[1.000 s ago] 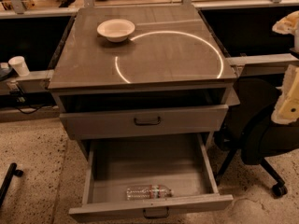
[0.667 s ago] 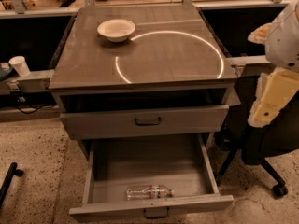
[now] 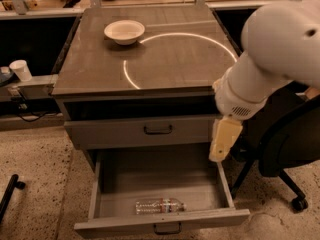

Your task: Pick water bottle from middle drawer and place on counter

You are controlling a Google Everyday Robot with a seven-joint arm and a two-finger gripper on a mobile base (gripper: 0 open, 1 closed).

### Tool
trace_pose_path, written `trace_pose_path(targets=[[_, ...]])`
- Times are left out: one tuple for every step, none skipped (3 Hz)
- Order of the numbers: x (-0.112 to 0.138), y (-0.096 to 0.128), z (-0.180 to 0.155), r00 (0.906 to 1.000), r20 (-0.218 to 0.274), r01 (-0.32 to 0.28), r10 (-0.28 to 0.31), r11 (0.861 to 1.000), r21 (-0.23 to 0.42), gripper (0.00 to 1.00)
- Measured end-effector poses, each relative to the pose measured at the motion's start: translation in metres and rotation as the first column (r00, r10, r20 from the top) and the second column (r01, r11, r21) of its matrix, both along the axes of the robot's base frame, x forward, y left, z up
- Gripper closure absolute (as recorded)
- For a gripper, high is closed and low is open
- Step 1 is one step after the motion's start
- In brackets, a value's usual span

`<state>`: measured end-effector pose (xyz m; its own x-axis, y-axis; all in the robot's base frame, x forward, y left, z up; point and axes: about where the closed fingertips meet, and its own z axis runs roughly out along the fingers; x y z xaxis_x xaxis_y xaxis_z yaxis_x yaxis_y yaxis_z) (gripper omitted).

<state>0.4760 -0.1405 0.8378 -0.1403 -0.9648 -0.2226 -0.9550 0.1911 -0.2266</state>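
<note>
The water bottle (image 3: pixel 160 206) lies on its side in the open middle drawer (image 3: pixel 107 184), close behind the low front panel. The counter (image 3: pixel 165 59) is the grey-brown cabinet top above, with a bright ring of light across it. My white arm (image 3: pixel 270 59) reaches in from the right, and its cream gripper (image 3: pixel 221 151) hangs at the cabinet's right front corner. It is above the drawer's right wall and well above and to the right of the bottle. It holds nothing that I can see.
A white bowl (image 3: pixel 124 32) sits at the counter's back left. The taller-fronted drawer (image 3: pixel 115 131) above the wide-open one is partly open. A black office chair (image 3: pixel 290 149) stands right of the cabinet. A paper cup (image 3: pixel 21 70) sits on a ledge at left.
My arm has swung in from the right edge toward the cabinet and now hangs over the open drawer's right side. The bottle, bowl and drawers have not moved.
</note>
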Motion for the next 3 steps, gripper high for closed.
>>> trace_pose_path(targets=[[0.004,0.016,-0.055,0.9993,-0.021,-0.029,0.03,0.999,0.014,0.0],[0.006,0.017,-0.057,0.9995,-0.012,-0.029,0.029,0.999,0.018,0.0],[0.008,0.018,-0.065,0.9986,-0.036,-0.038,0.039,0.999,0.005,0.0]])
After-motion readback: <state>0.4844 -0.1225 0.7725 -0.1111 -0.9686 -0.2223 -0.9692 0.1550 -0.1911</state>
